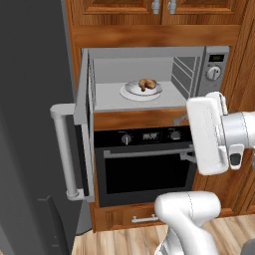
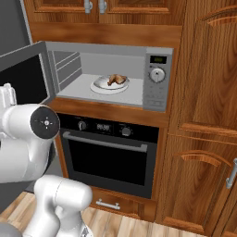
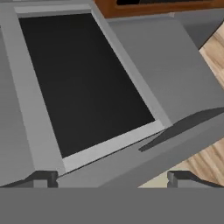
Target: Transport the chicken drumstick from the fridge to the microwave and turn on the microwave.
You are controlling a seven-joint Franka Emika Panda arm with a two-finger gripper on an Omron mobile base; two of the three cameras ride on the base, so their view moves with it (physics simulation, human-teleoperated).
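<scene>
Drumstick (image 1: 147, 84) already rests on the plate (image 1: 130, 91) inside the microwave (image 1: 209, 92), well beyond the empty, spread end effector (image 3: 111, 178) facing its light, stiff open door (image 3: 83, 83), best pushed near its free edge.

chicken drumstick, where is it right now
The chicken drumstick lies on a white plate inside the open microwave, above the black oven; in both base views it sits near the middle of the microwave floor.
</scene>
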